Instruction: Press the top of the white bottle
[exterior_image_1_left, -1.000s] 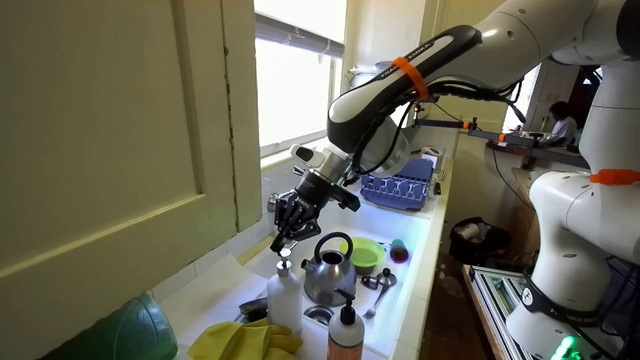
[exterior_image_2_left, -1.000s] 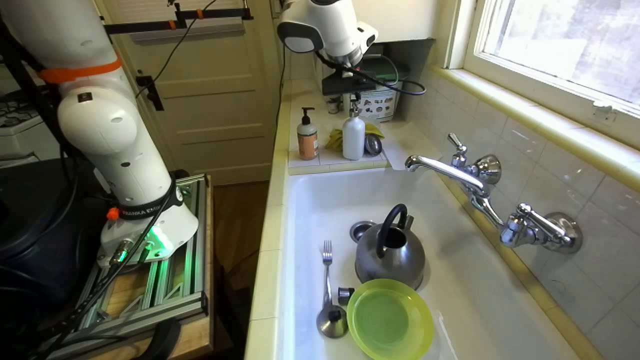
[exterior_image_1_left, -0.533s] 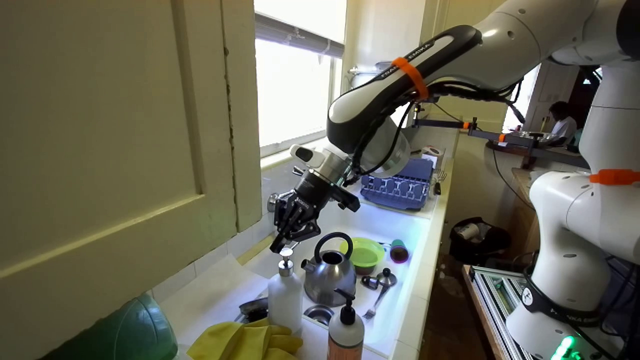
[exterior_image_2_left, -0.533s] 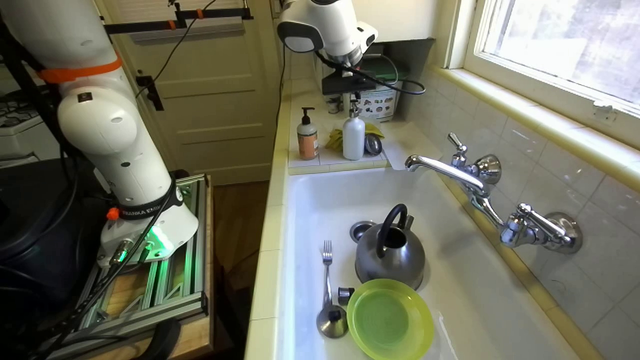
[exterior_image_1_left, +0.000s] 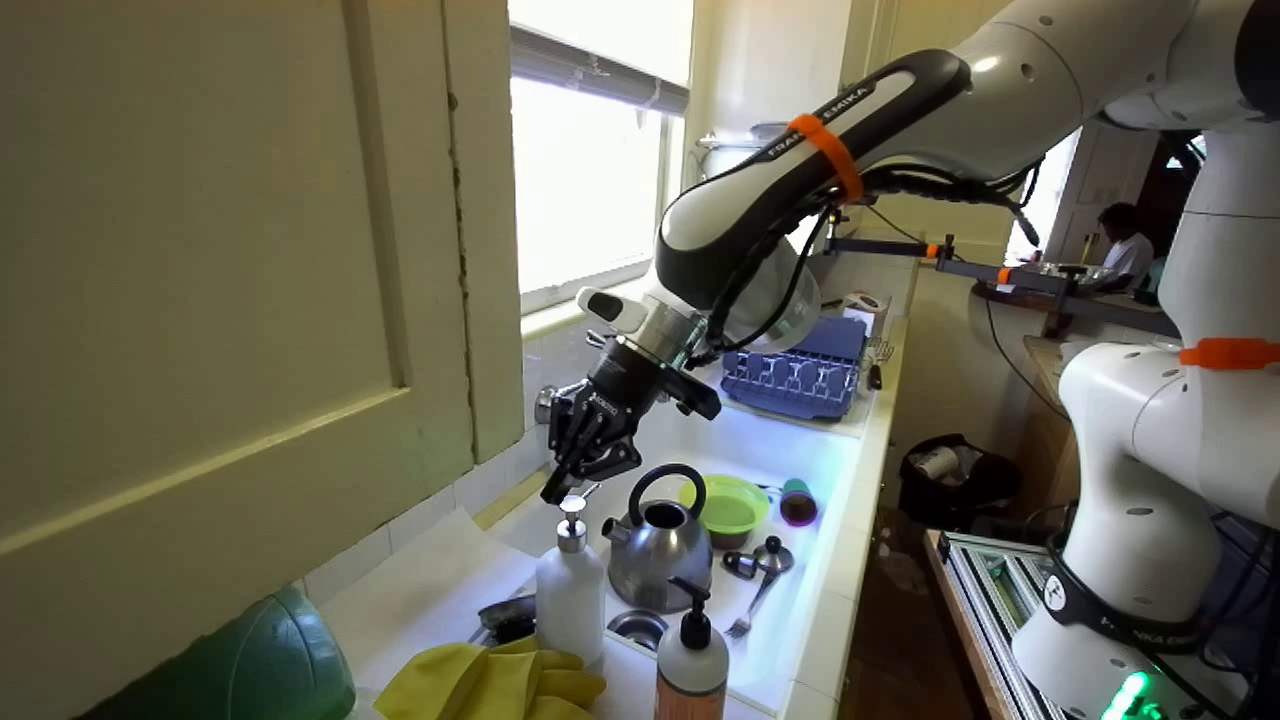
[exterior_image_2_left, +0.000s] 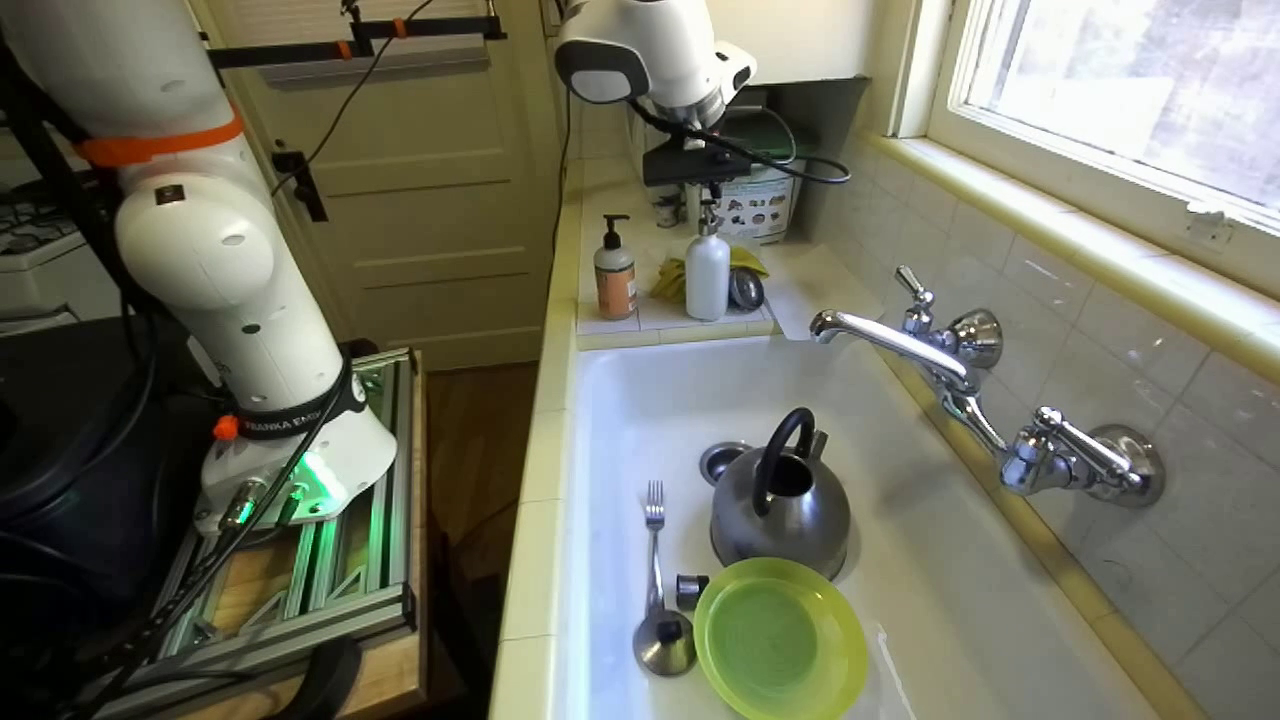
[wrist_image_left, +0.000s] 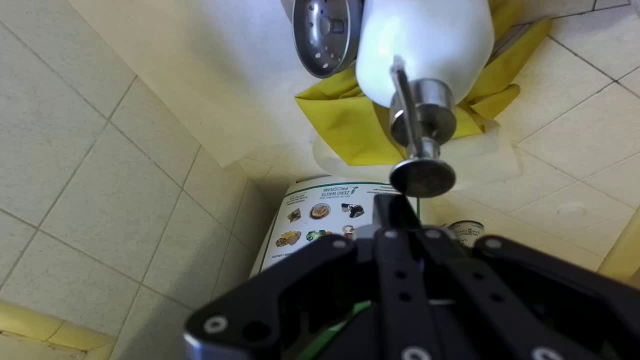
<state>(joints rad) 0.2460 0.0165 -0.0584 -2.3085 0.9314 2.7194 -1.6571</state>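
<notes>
Though the gripper (wrist_image_left: 397, 214) has its fingers together just over the pump top (wrist_image_left: 422, 177), can't tell from these angles whether they touch. That top sits on the white bottle (exterior_image_2_left: 707, 280), upright on the counter (exterior_image_2_left: 620, 190) at one end of the sink (exterior_image_2_left: 650, 400); fill level not readable. Yellow gloves (exterior_image_1_left: 490, 685) lie by its base, steel strainer (wrist_image_left: 327, 37) just beside it. Orange-labelled soap bottle (exterior_image_2_left: 615, 285) also upright on that counter. Printed bin (exterior_image_2_left: 757, 207) further back, green-topped, contents hidden. Sink holds: steel kettle (exterior_image_2_left: 800, 535), mouth open, inside too dark to read; lime-green dish (exterior_image_2_left: 768, 640) just beside it; black-knobbed lid (exterior_image_2_left: 660, 652) near the dish, fork (exterior_image_2_left: 655, 515) with its handle running up to the lid; small black-and-steel piece (exterior_image_2_left: 690, 590) just beside the dish; green-and-maroon cup (exterior_image_1_left: 797, 505) further along, inside unclear. Blue dish rack (exterior_image_1_left: 800, 385) past the sink's far end in an exterior view, can't make out what's in it. Black trash bin (exterior_image_1_left: 950, 507) has white scraps (exterior_image_1_left: 940, 462) inside.
</notes>
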